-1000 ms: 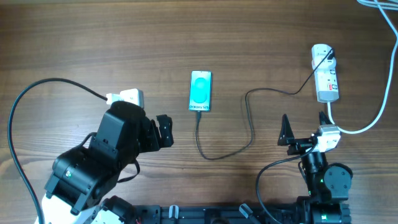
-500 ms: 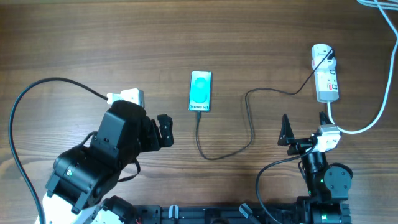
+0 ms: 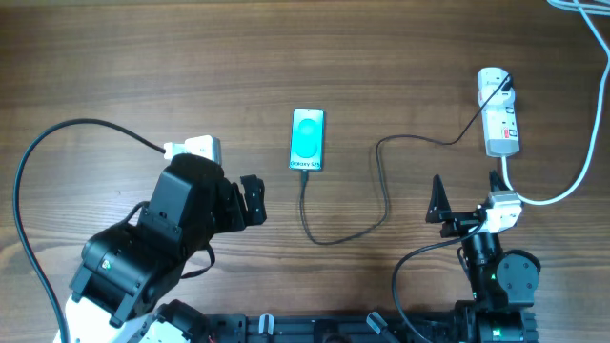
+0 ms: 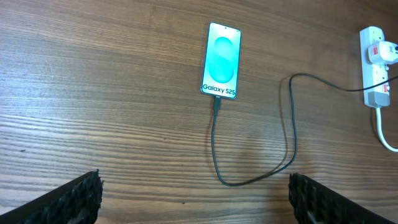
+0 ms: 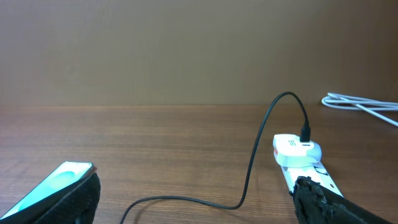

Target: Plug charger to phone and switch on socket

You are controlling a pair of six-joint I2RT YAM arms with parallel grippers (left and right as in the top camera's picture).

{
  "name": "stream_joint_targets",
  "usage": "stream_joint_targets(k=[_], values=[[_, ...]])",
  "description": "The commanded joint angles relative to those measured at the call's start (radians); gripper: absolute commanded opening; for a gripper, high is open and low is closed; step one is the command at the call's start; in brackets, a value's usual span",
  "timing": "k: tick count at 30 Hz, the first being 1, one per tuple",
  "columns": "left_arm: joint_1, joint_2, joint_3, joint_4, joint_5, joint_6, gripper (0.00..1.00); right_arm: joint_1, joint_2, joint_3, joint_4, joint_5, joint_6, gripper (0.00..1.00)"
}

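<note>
Phone (image 3: 307,139): mid-tabletop (image 3: 143,57), charger (image 3: 381,181) apparently seated in its near end.
Socket (image 3: 498,124): by the far-right corner, switching-on judged outstanding.
Left tool (image 3: 252,200), right tool (image 3: 467,198): wide open, empty.
Next: right tool reaches the socket.

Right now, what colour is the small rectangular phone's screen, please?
The phone shows a cyan-turquoise screen, clearest in left wrist view.
</note>
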Motion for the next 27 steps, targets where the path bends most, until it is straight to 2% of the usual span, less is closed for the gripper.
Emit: stream_joint_targets(k=[1,18,24,27], values=[[-0.005,0.001,-0.005,0.000,-0.010,-0.010,1.00,-0.004,-0.012,-0.001,0.006,-0.002,-0.011,1.00],[-0.039,-0.028,-0.005,-0.007,-0.007,0.004,1.00,-0.004,-0.012,-0.001,0.006,-0.002,-0.010,1.00],[-0.015,-0.060,-0.017,0.007,0.084,-0.002,1.00,-0.004,-0.012,-0.001,0.006,-0.002,-0.010,1.00],[0.031,-0.096,-0.078,0.081,0.120,0.045,1.00,-0.004,-0.012,-0.001,0.006,-0.002,-0.011,1.00]])
